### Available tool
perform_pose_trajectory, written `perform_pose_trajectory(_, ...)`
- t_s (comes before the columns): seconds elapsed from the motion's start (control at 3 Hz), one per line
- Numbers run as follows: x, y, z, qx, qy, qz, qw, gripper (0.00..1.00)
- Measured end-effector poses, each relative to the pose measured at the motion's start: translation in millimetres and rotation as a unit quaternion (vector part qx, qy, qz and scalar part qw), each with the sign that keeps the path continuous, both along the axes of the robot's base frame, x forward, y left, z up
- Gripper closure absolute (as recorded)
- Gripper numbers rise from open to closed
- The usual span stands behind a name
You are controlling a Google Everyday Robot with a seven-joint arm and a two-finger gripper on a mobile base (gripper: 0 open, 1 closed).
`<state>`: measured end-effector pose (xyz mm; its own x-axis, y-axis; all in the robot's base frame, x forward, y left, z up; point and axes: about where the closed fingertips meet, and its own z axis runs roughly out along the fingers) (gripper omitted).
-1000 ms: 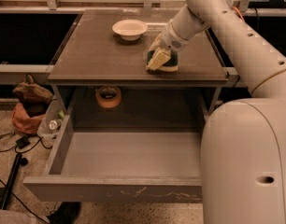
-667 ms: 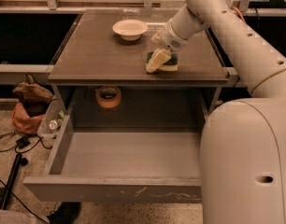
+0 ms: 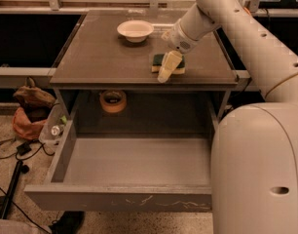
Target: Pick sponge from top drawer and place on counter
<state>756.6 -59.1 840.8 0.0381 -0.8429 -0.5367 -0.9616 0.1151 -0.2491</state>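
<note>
Sponge [image 3: 157, 61] lies flat on counter [image 3: 105, 57], near front edge; claw [image 3: 166, 70] right over it — grip state: open; top drawer [image 3: 120, 199] open below.

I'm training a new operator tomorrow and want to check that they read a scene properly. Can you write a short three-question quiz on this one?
1. Fill in: the top drawer is ___ (open or shut).
2. True or false: the sponge lies on the counter.
3. Where is the gripper?
A) inside the top drawer
B) at the sponge, over the counter
C) out of view

Key: 1 open; 2 true; 3 B.
</note>
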Motion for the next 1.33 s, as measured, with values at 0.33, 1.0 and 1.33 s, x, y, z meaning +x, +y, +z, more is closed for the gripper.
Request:
perform_pose_trajectory(0.33, -12.1, -13.1, 44.1, -0.011, -0.033, -0.024, 0.9991, 0.00)
perform_pose_trajectory(1.0, -93.4, -88.6, 156.2, -0.054, -0.123, -0.179, 0.9746, 0.00)
perform_pose_trajectory(1.33, -121.9, -89.4, 189.6, -0.056, -0.144, -0.191, 0.9694, 0.00)
